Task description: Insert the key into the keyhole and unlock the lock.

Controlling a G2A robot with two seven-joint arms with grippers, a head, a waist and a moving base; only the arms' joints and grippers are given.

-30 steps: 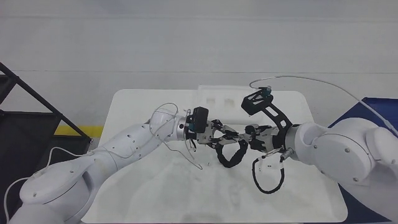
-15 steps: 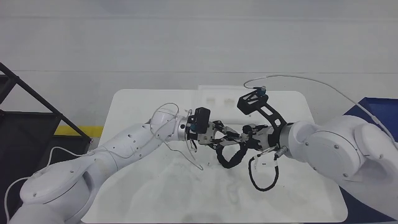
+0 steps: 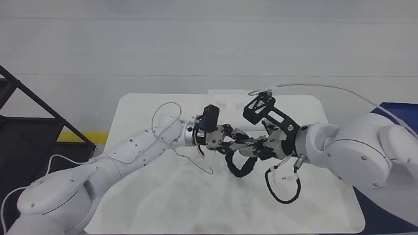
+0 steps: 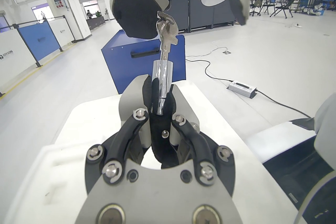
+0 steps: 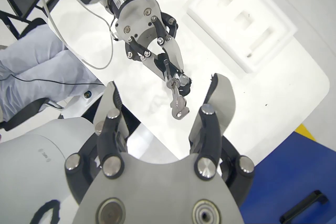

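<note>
Changed: right gripper has shifted left and rolled at the wrist. Its fingers are spread wide on either side of the key, gripping nothing. Left gripper: fingers clamped on the chrome lock above mid-bench, with the key seated in its keyhole.

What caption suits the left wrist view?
Left gripper holds the lock, key in its keyhole; the open right gripper straddles the key's head.

Bright even light; white table washed out; glint on chrome lock; wrist views bow at edges.
</note>
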